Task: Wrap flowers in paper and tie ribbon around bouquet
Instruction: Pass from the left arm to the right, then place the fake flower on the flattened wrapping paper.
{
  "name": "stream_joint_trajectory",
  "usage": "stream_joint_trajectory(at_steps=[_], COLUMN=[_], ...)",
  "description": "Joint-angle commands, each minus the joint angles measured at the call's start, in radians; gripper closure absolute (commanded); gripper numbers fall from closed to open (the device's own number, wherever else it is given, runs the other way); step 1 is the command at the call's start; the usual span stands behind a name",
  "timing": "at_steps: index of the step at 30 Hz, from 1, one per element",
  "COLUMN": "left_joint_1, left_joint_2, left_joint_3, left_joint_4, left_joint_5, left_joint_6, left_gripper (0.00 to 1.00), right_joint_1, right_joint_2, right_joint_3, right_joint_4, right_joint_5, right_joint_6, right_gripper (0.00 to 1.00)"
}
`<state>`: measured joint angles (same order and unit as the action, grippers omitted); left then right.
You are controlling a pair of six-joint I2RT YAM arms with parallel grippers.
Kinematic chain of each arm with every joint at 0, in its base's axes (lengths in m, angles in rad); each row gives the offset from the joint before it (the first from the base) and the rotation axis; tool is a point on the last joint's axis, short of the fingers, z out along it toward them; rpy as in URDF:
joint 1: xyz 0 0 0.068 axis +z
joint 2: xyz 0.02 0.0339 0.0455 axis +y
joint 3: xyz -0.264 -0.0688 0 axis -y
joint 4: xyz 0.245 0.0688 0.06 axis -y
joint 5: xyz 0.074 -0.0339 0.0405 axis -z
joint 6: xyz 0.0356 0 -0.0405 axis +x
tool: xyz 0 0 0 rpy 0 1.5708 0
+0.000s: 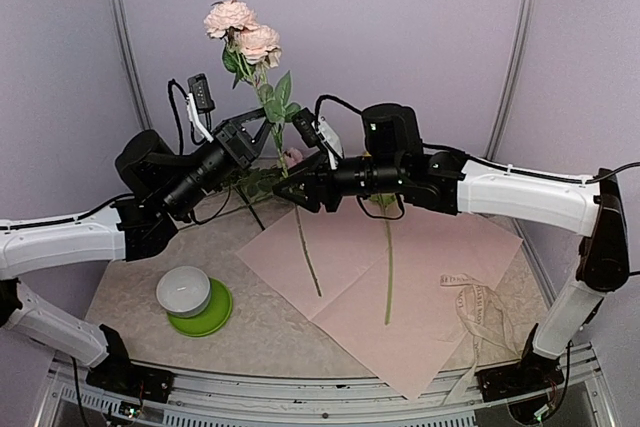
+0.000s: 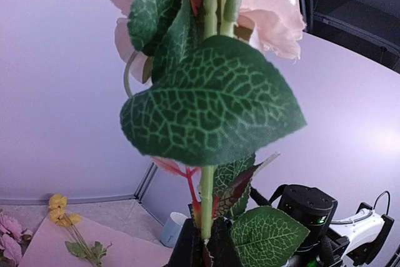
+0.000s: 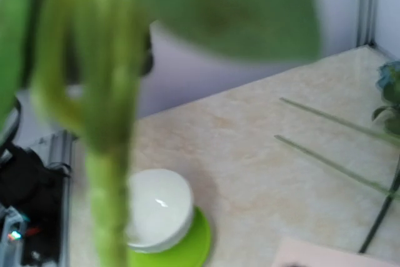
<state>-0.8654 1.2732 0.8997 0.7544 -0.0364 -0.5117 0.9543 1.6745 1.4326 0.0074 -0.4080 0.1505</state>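
Note:
My left gripper (image 2: 206,239) is shut on the green stalk of a pink rose stem (image 1: 243,32), one of the flowers, and holds it upright above the table. Big veined leaves (image 2: 212,101) fill the left wrist view. The stalk's lower end (image 1: 310,267) hangs above the pink paper (image 1: 430,277). My right gripper (image 1: 303,192) sits right beside this stalk, which shows as a green blur (image 3: 112,179) in its wrist view; its fingers are hidden. A second stem (image 1: 388,272) lies on the paper. The cream ribbon (image 1: 478,305) lies crumpled at the paper's right edge. No bouquet is formed.
A white bowl (image 1: 183,290) sits upright on a green plate (image 1: 215,319) at the front left. More flowers lie at the back behind the arms: yellow blooms (image 2: 59,209), a pink head (image 2: 9,228), a blue one (image 3: 390,85) and thin stalks (image 3: 331,123).

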Motion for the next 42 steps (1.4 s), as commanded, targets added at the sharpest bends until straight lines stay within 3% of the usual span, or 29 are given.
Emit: stream_joint_trajectory(at_steps=[1,3,6,7,8,9,10,15,24,31,37,39,42], left_joint_1=[-0.003,-0.003,-0.002,-0.001,-0.001,-0.001,0.0,0.029,0.202,0.237,0.245,0.248,0.255], left_joint_2=[0.009,0.006,0.007,0.012,0.019,0.029,0.04,0.062,0.085,0.113,0.134,0.142,0.155], left_joint_3=[0.001,-0.003,0.0,0.013,0.035,0.064,0.107,0.158,0.128,0.118,0.114,0.115,0.115], left_joint_4=[0.077,0.068,0.017,-0.03,-0.101,-0.185,-0.273,-0.518,-0.709,-0.721,-0.722,-0.723,-0.725], left_joint_5=[0.043,0.031,-0.012,-0.042,-0.089,-0.147,-0.194,-0.355,-0.363,-0.329,-0.317,-0.317,-0.316], left_joint_6=[-0.049,-0.042,-0.024,-0.018,-0.015,-0.008,0.014,0.119,0.126,0.119,0.126,0.131,0.139], left_gripper=[1.0,1.0,1.0,0.79,0.41,0.13,0.03,0.01,0.01,0.01,0.01,0.01,0.01], right_joint_1=[0.001,-0.002,-0.024,-0.037,-0.054,-0.073,-0.094,-0.261,-0.45,-0.499,-0.5,-0.5,-0.5], right_joint_2=[0.007,-0.003,-0.004,-0.006,-0.008,-0.011,-0.013,-0.031,0.013,0.127,0.253,0.264,0.264], right_joint_3=[0.028,0.014,0.009,0.009,0.005,0.0,-0.005,-0.111,-0.282,-0.268,-0.175,-0.168,-0.167], right_joint_4=[0.028,0.036,0.024,0.015,0.001,-0.022,-0.055,-0.235,-0.332,-0.299,-0.376,-0.377,-0.382], right_joint_5=[0.051,0.069,0.041,0.025,0.01,0.005,0.009,0.005,-0.012,-0.003,0.064,0.083,0.108], right_joint_6=[0.04,0.058,0.111,0.155,0.189,0.222,0.258,0.423,0.406,0.418,0.369,0.366,0.367], right_gripper=[0.78,1.0,1.0,1.0,1.0,1.0,1.0,1.0,1.0,1.0,1.0,0.95,0.74])
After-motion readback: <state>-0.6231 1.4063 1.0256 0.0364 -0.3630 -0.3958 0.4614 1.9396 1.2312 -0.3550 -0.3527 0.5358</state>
